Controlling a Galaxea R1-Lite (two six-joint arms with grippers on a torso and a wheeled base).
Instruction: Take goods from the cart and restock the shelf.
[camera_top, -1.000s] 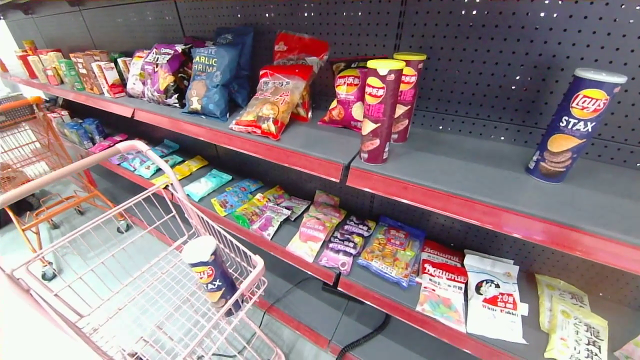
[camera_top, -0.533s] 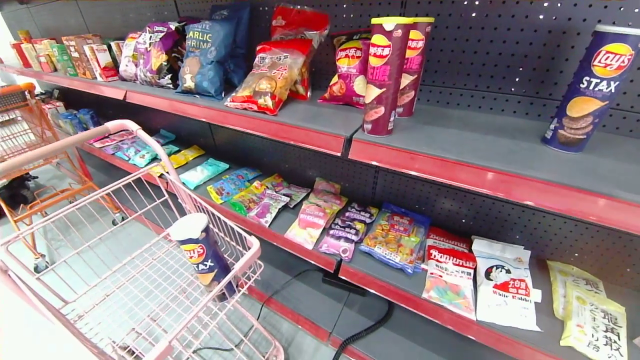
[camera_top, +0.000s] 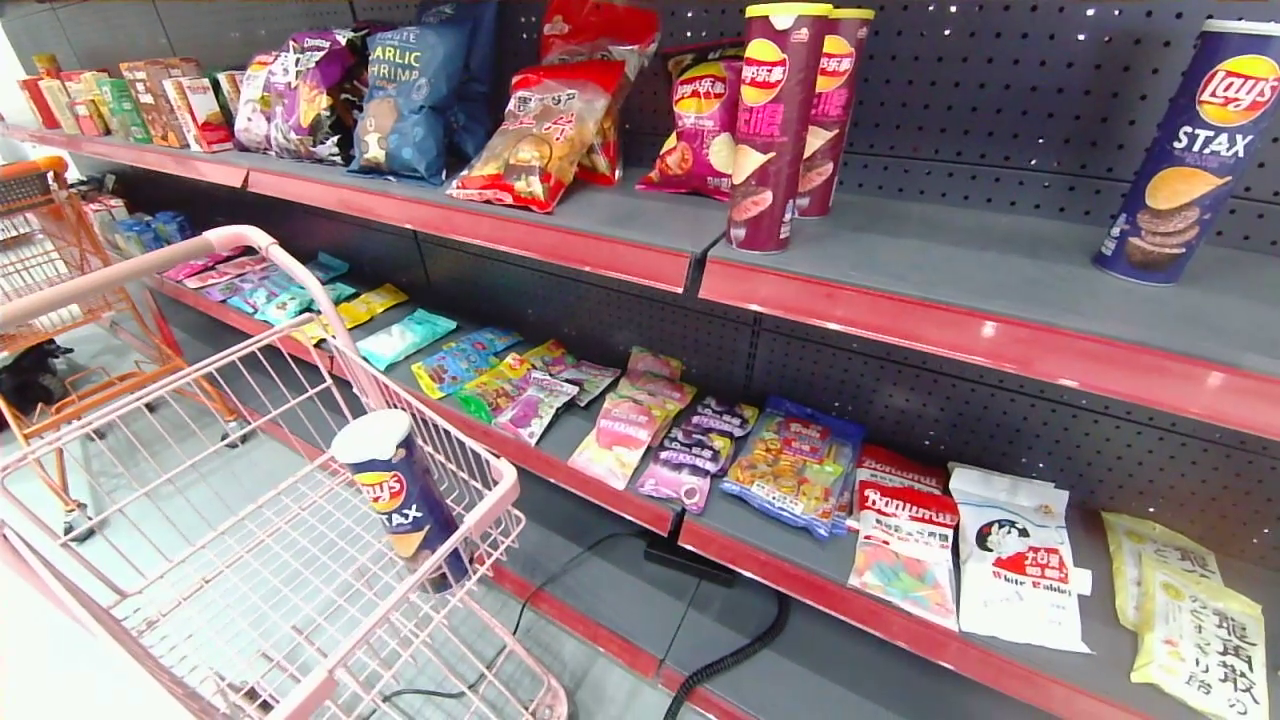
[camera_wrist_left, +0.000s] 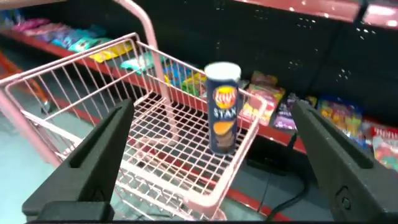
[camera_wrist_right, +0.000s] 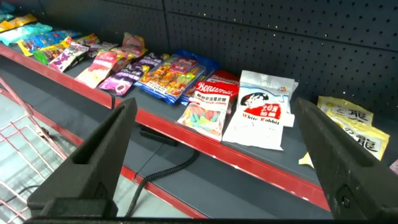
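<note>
A dark blue chip can (camera_top: 400, 498) with a white lid stands upright in the front corner of the pink wire cart (camera_top: 200, 560). My left gripper (camera_wrist_left: 214, 165) hangs open above the cart, well short of the blue chip can (camera_wrist_left: 222, 107), with nothing between its fingers. A matching blue can (camera_top: 1180, 155) stands on the upper shelf (camera_top: 950, 290) at the right. Two purple cans (camera_top: 780, 120) stand near the shelf's middle. My right gripper (camera_wrist_right: 217, 168) is open over the lower shelf (camera_wrist_right: 249, 163), facing candy bags (camera_wrist_right: 208, 112), and holds nothing.
Chip bags (camera_top: 520, 130) and boxes (camera_top: 150, 105) line the upper shelf's left half. Flat snack packs (camera_top: 640, 440) cover the lower shelf. An orange cart (camera_top: 50, 260) stands at far left. A black coiled cable (camera_top: 730, 655) runs along the floor shelf.
The whole head view has shifted, so the camera has moved: shelves sit higher in the picture, and so does the cart. The cans stay where they were.
</note>
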